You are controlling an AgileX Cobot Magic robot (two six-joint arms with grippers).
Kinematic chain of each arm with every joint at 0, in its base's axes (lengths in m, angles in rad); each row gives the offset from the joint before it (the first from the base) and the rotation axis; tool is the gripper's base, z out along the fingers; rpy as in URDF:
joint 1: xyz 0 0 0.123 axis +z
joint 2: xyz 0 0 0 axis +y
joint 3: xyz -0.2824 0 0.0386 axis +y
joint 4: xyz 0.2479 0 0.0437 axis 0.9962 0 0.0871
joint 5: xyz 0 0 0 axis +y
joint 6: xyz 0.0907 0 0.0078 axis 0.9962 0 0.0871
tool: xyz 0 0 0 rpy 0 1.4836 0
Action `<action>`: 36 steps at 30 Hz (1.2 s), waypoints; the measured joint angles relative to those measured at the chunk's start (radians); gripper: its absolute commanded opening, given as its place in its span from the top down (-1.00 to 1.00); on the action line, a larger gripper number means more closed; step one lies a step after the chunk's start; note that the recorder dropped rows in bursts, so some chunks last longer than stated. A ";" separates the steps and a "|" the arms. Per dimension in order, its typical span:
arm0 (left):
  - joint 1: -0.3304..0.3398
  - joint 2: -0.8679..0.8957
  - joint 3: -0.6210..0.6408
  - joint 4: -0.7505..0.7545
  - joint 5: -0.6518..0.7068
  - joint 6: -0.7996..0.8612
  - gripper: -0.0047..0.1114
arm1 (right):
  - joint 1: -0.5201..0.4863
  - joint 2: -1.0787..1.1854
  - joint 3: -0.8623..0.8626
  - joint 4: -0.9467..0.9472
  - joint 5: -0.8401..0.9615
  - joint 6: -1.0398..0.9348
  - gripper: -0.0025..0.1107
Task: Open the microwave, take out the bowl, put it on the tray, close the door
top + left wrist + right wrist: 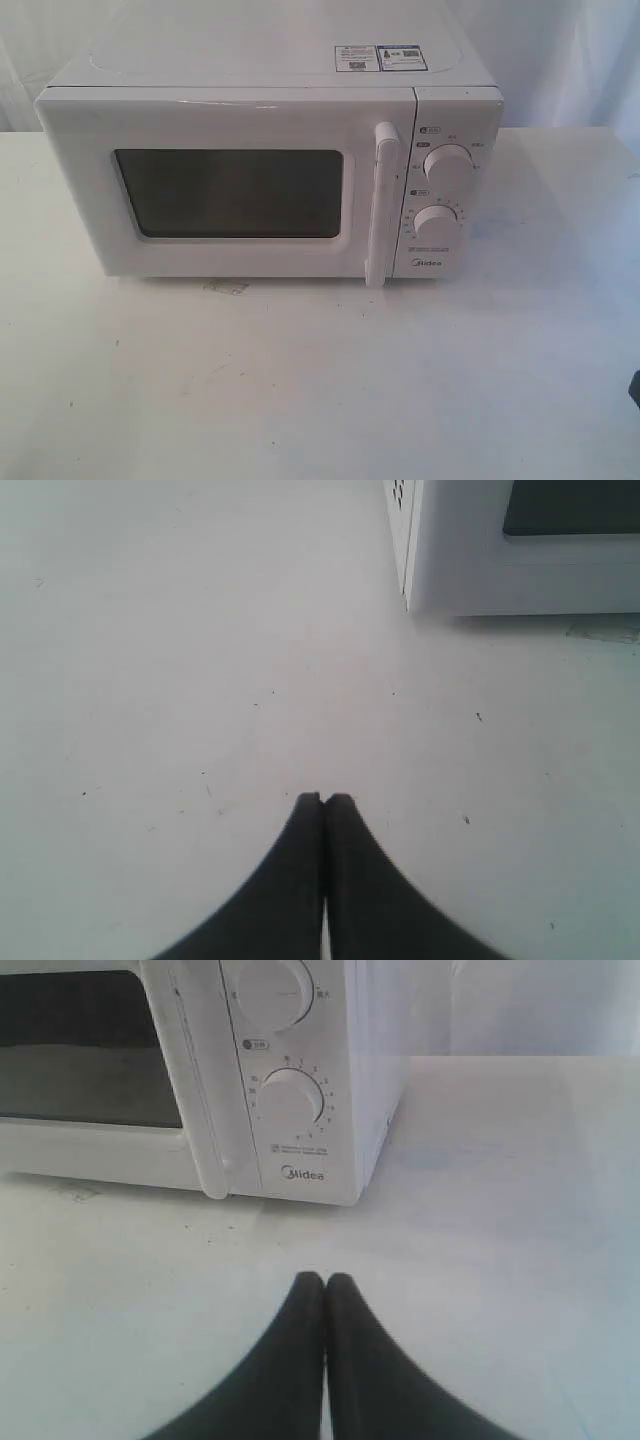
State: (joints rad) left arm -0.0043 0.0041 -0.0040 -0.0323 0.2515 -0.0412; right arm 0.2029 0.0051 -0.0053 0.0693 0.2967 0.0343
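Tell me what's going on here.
Nothing is being handled yet. The microwave stands on the table with its door shut; the dark window shows no bowl. The left hand and right hand are both shut and empty, poised above the table near the microwave, touching nothing.
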 measured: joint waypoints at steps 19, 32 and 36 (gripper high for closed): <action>0.000 0.000 0.000 0.000 0.000 0.000 0.92 | 0.000 0.000 -0.008 0.112 -0.275 0.167 0.96; 0.000 0.000 0.000 0.000 0.000 0.000 0.92 | 0.047 0.258 -0.374 0.122 0.051 0.172 0.96; 0.000 0.000 0.000 0.000 0.000 0.000 0.92 | 0.070 0.450 -0.458 0.262 0.134 0.012 0.96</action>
State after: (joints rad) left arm -0.0043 0.0041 -0.0040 -0.0323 0.2515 -0.0412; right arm 0.2732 0.4553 -0.4632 0.3311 0.4304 0.0463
